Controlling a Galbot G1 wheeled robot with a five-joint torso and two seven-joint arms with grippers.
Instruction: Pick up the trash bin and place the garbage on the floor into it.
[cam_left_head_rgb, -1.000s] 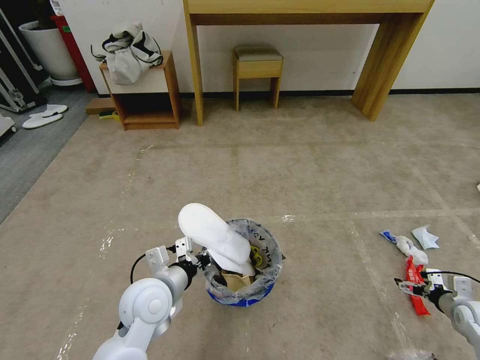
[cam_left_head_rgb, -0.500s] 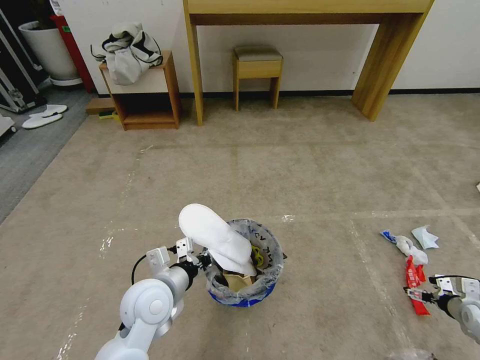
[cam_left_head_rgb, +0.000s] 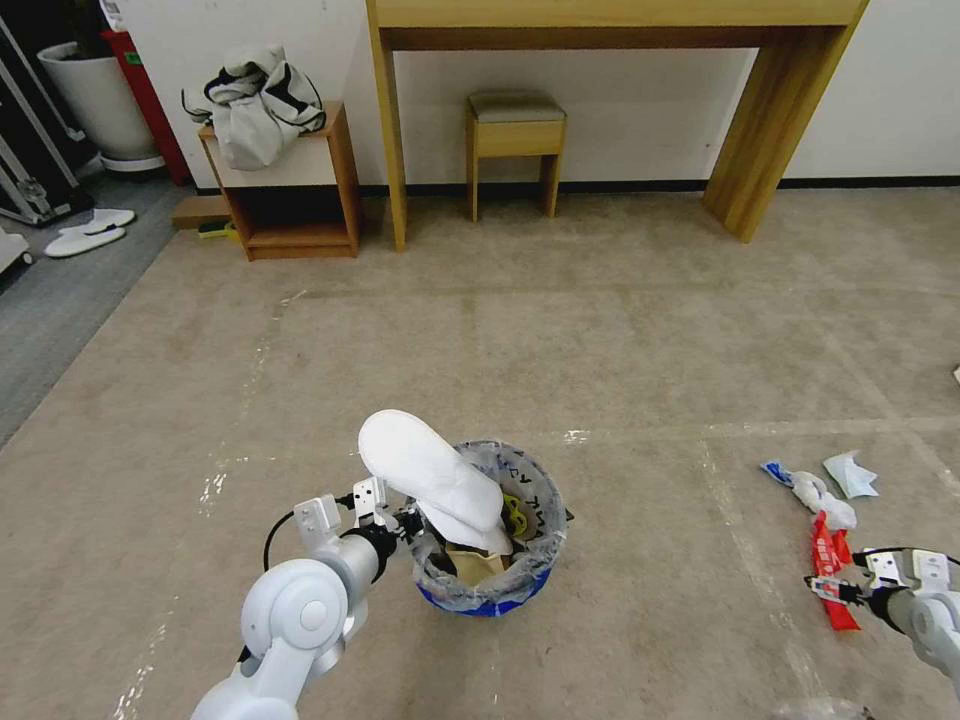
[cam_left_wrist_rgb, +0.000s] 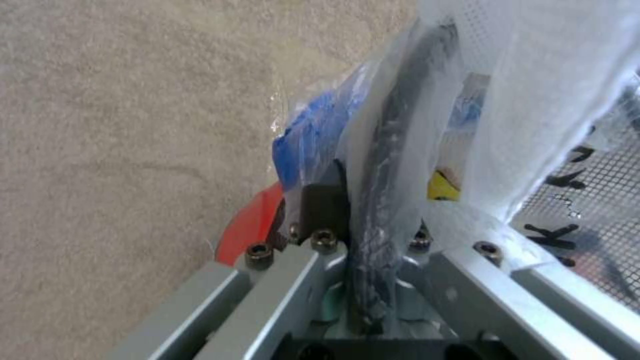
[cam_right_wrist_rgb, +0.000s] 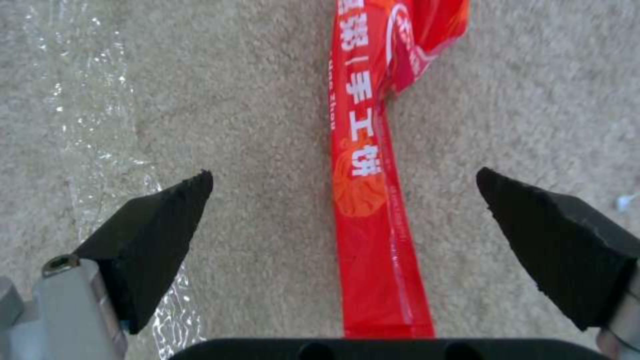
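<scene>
Here, from the head view, the left gripper (cam_left_head_rgb: 405, 520) clamps the rim of the trash bin (cam_left_head_rgb: 490, 592), a white slipper (cam_left_head_rgb: 430, 478) poking out. Closer in, the left wrist view shows its fingers (cam_left_wrist_rgb: 325, 202) pinching the liner. The right wrist view shows the right gripper (cam_right_wrist_rgb: 343, 225) spread wide over the red wrapper (cam_right_wrist_rgb: 370, 190).

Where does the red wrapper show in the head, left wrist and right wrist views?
Head view: red wrapper on the carpet at lower right, just ahead of the open right pincer.
Left wrist view: not in it; the left pincer grips the bin's rim.
Right wrist view: the strip lies between the fingertips.
Shared landmark: the carpet.
</scene>
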